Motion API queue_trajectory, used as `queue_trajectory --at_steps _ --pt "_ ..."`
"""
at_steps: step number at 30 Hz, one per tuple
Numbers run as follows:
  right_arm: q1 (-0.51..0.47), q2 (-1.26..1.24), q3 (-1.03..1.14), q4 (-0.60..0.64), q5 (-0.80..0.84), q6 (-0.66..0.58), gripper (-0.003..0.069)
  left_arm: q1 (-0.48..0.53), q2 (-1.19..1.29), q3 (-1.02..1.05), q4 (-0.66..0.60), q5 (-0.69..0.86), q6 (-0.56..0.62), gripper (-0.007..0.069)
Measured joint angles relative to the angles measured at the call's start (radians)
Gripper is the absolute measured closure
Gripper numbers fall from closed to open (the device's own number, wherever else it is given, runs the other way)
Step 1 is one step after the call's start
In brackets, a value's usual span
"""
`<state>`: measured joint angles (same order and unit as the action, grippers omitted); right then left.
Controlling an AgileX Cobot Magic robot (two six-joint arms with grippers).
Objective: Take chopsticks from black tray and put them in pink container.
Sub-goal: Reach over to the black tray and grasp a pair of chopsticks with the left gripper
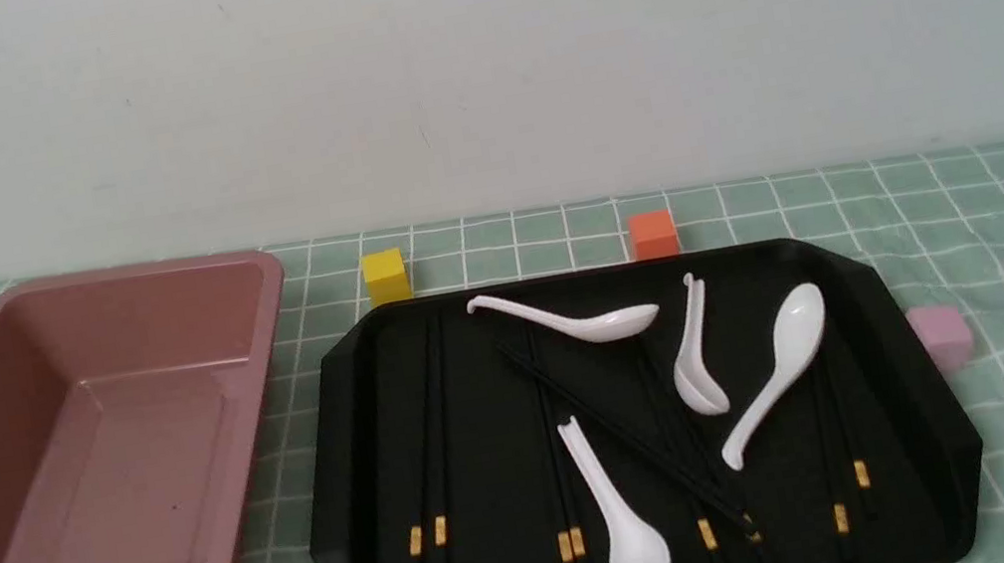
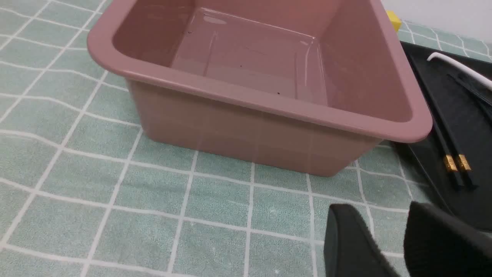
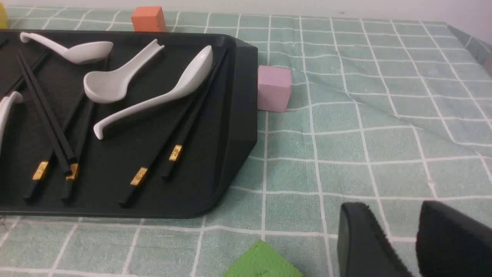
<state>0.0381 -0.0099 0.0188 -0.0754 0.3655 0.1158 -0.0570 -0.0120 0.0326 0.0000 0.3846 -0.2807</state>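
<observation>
The black tray (image 1: 488, 445) lies in the middle of the front view. On it are several pairs of chopsticks: one at its left (image 1: 432, 433), one in the centre (image 1: 554, 455), a crossed diagonal pair (image 1: 628, 438) and one at its right (image 1: 838, 460). The pink container (image 1: 138, 272) stands empty to the tray's left. Neither gripper shows in the front view. My left gripper (image 2: 378, 211) hovers open over the cloth near the container (image 2: 246, 92) and the tray's left chopsticks (image 2: 450, 163). My right gripper (image 3: 390, 207) is open over the cloth, off the tray's right edge (image 3: 238, 115), with nothing between its fingers.
Several white soup spoons (image 1: 778, 369) lie among the chopsticks on the tray. A yellow cube (image 1: 386, 275) and an orange cube (image 1: 654, 234) sit behind the tray. A pale pink cube (image 1: 940, 337) is at its right side. A green block (image 3: 261, 261) lies near my right gripper.
</observation>
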Motion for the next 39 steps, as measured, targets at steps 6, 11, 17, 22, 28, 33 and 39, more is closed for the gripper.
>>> queue_trajectory --at_steps 6,11,17,22,28,33,39 --pt "0.0 0.0 0.0 0.0 0.0 0.0 0.0419 0.0 0.0 0.0 0.0 0.0 0.0 0.0386" --pt "0.0 0.0 0.0 0.0 0.0 0.0 0.0419 0.0 0.0 0.0 0.0 0.0 0.0 0.0386" --pt "0.0 0.0 0.0 0.0 0.0 0.0 0.0419 0.0 0.0 0.0 0.0 0.0 0.0 0.0386" --pt "0.0 0.0 0.0 0.0 0.0 0.0 0.0419 0.0 0.0 0.0 0.0 0.0 0.0 0.0386" --pt "0.0 0.0 0.0 0.0 0.0 0.0 0.0419 0.0 0.0 0.0 0.022 0.0 0.0 0.0386" --pt "0.0 0.0 0.0 0.0 0.0 0.0 0.0419 0.0 0.0 0.0 0.04 0.0 0.0 0.0386" --pt "0.0 0.0 0.0 0.0 0.0 0.0 0.0419 0.0 0.0 0.0 0.042 0.0 0.0 0.0386"
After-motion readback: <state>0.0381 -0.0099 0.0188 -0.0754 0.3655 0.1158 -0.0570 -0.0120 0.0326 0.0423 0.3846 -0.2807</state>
